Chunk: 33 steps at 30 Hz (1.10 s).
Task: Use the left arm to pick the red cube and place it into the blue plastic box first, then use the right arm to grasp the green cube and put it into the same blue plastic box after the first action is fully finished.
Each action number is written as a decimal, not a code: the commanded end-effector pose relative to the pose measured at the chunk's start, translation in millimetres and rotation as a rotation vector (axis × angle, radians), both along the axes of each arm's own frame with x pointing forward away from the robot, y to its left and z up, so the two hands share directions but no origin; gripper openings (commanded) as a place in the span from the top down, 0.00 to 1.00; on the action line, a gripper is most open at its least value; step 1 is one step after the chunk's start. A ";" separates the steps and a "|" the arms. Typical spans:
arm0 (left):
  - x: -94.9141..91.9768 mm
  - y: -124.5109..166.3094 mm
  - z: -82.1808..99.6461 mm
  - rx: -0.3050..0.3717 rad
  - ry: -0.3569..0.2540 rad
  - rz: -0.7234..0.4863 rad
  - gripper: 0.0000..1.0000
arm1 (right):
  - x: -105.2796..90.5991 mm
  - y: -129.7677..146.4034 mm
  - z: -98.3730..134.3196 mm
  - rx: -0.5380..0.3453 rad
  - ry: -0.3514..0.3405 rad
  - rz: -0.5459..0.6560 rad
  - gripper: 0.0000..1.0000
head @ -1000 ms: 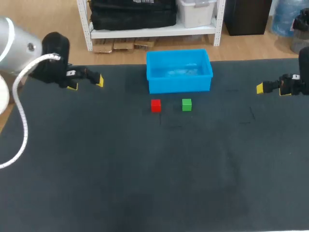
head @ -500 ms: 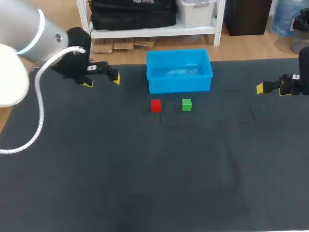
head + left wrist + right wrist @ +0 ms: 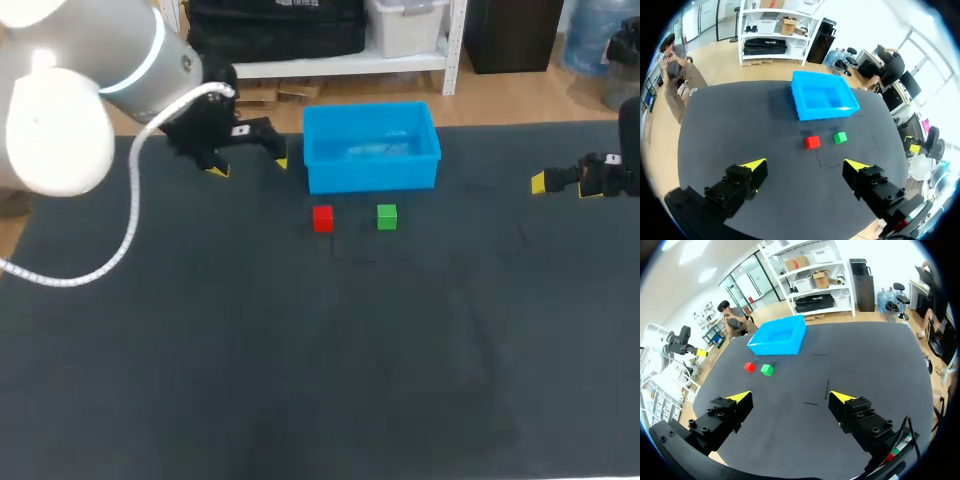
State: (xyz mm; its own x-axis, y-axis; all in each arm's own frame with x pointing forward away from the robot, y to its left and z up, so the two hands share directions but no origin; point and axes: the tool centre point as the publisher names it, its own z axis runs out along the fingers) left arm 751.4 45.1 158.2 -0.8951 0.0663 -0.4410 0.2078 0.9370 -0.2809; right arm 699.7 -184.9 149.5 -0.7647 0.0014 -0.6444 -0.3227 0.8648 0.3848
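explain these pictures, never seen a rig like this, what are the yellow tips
This is a robot with two arms at a dark table. Each arm ends in a gripper: two fingers with yellow tips. One picture looks down from above and behind the robot; the other two come from cameras on the wrists. On the table sit a red cube, a green cube beside it, and a blue box beyond them. The left gripper hangs left of the box, the right gripper at the table's right. Both are open, holding nothing.
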 end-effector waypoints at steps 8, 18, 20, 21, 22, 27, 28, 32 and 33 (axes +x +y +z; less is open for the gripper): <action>13.8 -28.1 -8.1 0.071 0.041 0.046 0.00 | 0.3 0.0 0.0 -0.001 0.001 0.000 0.00; 22.1 -43.4 -15.1 0.129 0.103 0.063 0.00 | 0.3 0.0 0.0 -0.001 0.001 0.000 0.00; 23.7 -44.3 -16.0 0.139 0.116 0.069 0.00 | 0.3 0.0 0.0 -0.001 0.001 0.000 0.00; 24.9 -45.1 -16.7 0.137 0.131 0.078 0.00 | 0.3 0.0 0.0 -0.001 0.001 0.000 0.00; 25.8 -45.7 -16.9 0.143 0.142 0.081 0.00 | 0.3 0.0 0.0 -0.001 0.001 0.000 0.00; 30.9 -48.4 -19.0 0.165 0.185 0.087 0.00 | 0.3 0.0 0.0 -0.001 0.001 0.000 0.00; 31.0 -49.2 -19.4 0.171 0.194 0.087 0.00 | 0.3 0.0 0.0 -0.001 0.001 0.000 0.00; 32.3 -52.0 -24.2 0.210 0.237 0.066 0.00 | 0.3 0.0 0.0 -0.001 0.001 0.000 0.00; 32.2 -52.4 -25.1 0.217 0.245 0.062 0.00 | 0.3 0.0 0.0 -0.001 0.001 0.000 0.00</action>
State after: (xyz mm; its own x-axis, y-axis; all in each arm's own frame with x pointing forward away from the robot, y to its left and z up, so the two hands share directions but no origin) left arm 772.5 0.3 132.5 -0.9670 0.0646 -0.2463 0.1036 0.9834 -0.1488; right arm 699.7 -184.9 149.6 -0.7647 0.0014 -0.6444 -0.3227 0.8648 0.3848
